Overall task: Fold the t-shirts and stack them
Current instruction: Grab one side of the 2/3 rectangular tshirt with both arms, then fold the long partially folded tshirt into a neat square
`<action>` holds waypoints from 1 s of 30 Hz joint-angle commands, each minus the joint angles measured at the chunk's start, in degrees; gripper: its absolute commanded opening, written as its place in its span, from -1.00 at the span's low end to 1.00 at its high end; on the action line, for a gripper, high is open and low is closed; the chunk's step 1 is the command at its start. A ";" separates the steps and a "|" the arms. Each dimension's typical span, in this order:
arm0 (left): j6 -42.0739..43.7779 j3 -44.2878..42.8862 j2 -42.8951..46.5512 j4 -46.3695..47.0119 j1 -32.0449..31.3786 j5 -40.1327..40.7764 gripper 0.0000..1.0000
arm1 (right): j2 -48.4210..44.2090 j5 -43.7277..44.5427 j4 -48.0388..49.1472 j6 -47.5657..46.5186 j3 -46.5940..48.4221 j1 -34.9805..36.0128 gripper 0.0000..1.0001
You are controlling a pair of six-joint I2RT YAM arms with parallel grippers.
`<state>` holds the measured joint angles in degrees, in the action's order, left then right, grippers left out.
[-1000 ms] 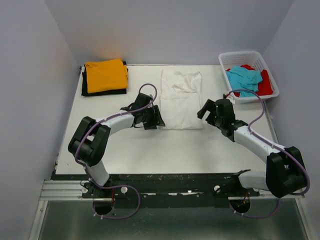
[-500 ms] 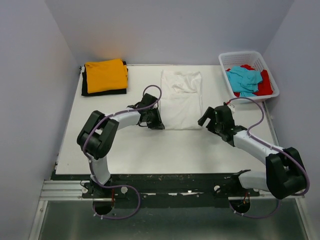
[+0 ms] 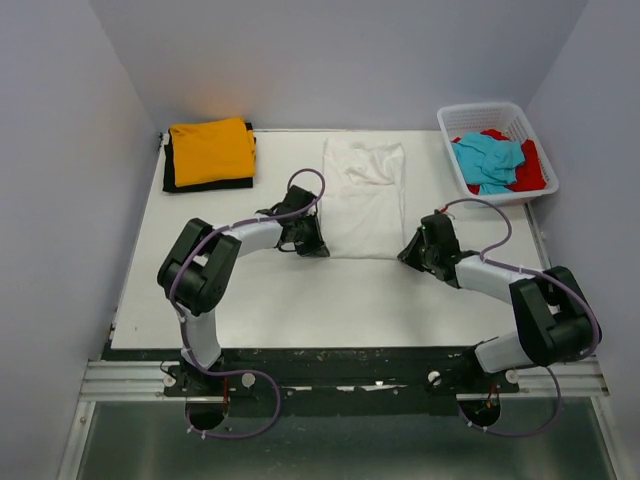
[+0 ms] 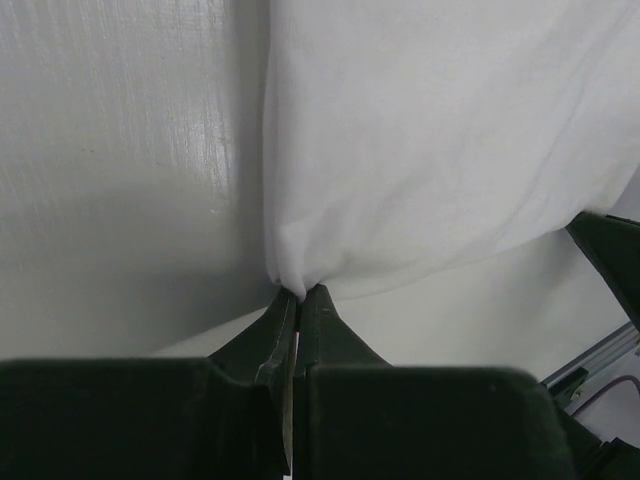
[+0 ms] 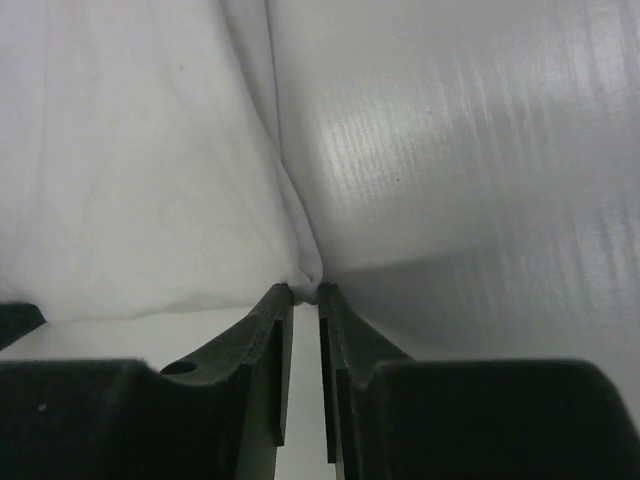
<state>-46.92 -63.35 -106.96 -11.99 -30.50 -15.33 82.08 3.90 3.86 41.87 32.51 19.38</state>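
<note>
A large white t-shirt lies as a long strip in the middle of the table. My left gripper is at its near left corner, and in the left wrist view this gripper is shut on a pinch of the white cloth. At the near right corner my right gripper has its tips closing on a small bunch of the same cloth. An orange t-shirt lies folded on a black one at the back left.
A white lattice basket stands at the back right, holding a turquoise t-shirt and a red one. Grey walls close in the table on three sides. Both arms' bases sit at the near edge.
Both grippers came down onto the white t-shirt's near corners; the left closed in the last half second, the right is still closing.
</note>
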 commanded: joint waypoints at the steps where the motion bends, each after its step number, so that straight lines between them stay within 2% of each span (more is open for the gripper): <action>1: 1.37 2.31 0.90 1.84 -0.35 0.52 -1.00 | 2.14 -2.13 0.81 0.18 -0.38 -0.36 -0.74; 3: 1.22 4.16 2.80 2.39 -0.42 0.74 -1.00 | 0.57 -4.86 0.59 0.20 -1.82 -0.31 -0.97; 10: -0.30 19.42 13.66 7.58 -3.55 1.56 -1.00 | -13.80 -17.58 -3.67 0.90 -12.82 0.07 -0.99; 14: -4.52 29.85 23.32 7.55 -9.28 5.49 -1.00 | -22.28 -26.32 -12.99 0.18 -16.80 2.19 -0.99; 20: -16.73 41.68 40.23 3.21 -20.01 9.83 -1.00 | -36.69 -29.61 -30.41 3.42 -18.02 7.51 -0.99; 23: -20.34 40.86 51.35 -7.92 -27.64 18.55 -1.00 | -45.87 -29.01 -39.03 2.55 -14.25 7.68 -0.99; 25: -19.54 37.69 58.09 -15.27 -29.56 21.99 -1.00 | -49.46 -29.73 -41.03 1.92 -11.47 7.67 -0.99; 27: -17.20 35.42 62.91 -17.05 -30.16 23.06 -1.00 | -50.02 -30.19 -40.60 1.81 -9.35 7.68 -0.99; 30: -13.86 33.48 66.73 -14.24 -30.23 24.86 -1.00 | -49.38 -26.76 -37.96 1.90 -5.13 7.69 -0.99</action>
<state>-63.42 -26.02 -45.91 -22.83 -60.23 1.78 32.58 -23.86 -32.29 43.92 22.11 26.81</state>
